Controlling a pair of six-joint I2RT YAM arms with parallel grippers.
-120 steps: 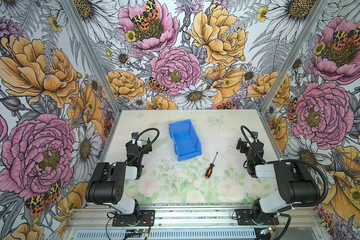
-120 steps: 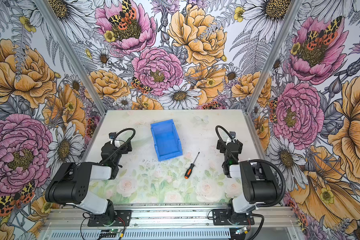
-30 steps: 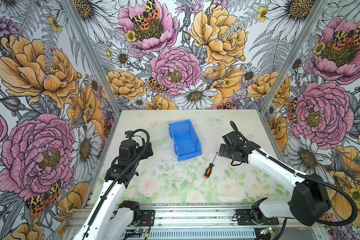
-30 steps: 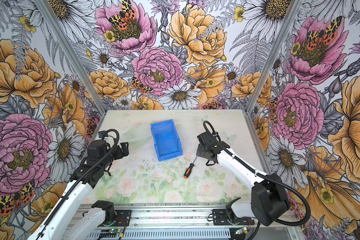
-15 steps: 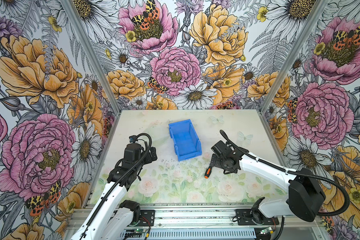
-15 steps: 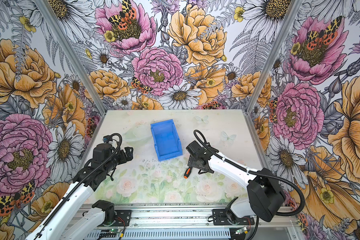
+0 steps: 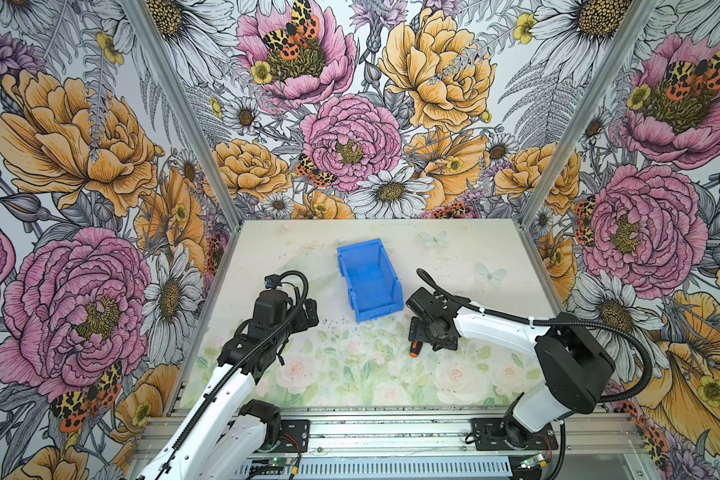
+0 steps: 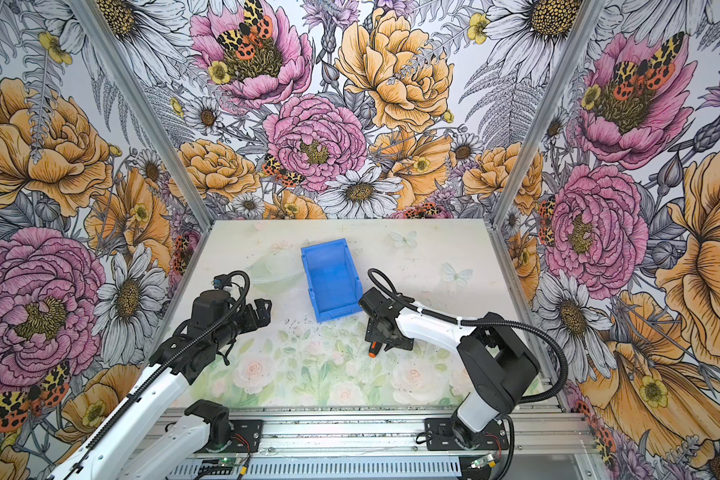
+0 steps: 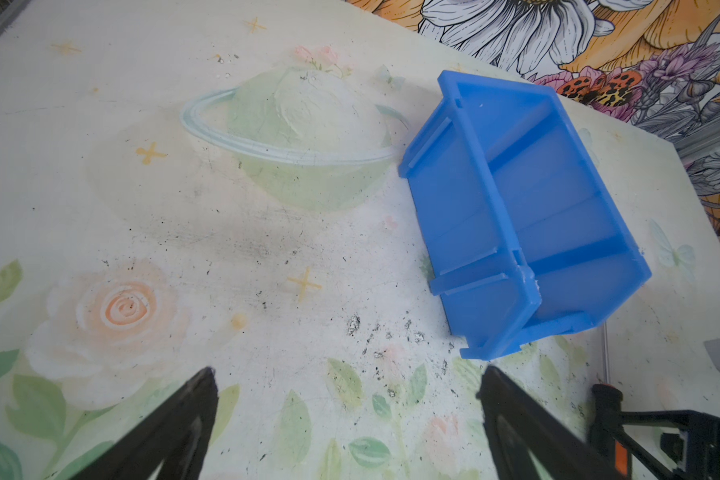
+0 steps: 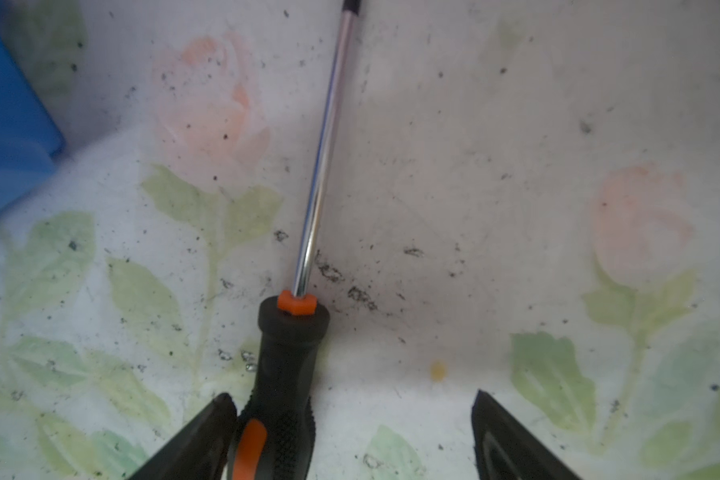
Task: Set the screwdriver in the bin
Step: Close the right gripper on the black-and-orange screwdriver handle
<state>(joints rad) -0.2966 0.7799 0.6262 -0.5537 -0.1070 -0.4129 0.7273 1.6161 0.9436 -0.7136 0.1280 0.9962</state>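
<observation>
Right pincer [image 10: 352,397]: newly lowered astride screwdriver [image 10: 285,365] handle, spread, starting to narrow, nothing pinched yet. Bin [image 7: 358,245]: near, ahead of pincer. Left pincer [image 9: 348,370]: spread, idle. Lift pending.

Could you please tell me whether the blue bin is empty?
Empty: the bin shows a bare floor; the screwdriver lies outside on the table.

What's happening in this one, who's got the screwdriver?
Nobody has it yet. The right gripper is down over the screwdriver, which lies flat on the table close to the blue bin. Its jaws stand open on either side of the orange-and-black handle, with one finger right beside it. The left gripper hangs open and holds nothing, on the bin's other side. The bin is empty.
</observation>
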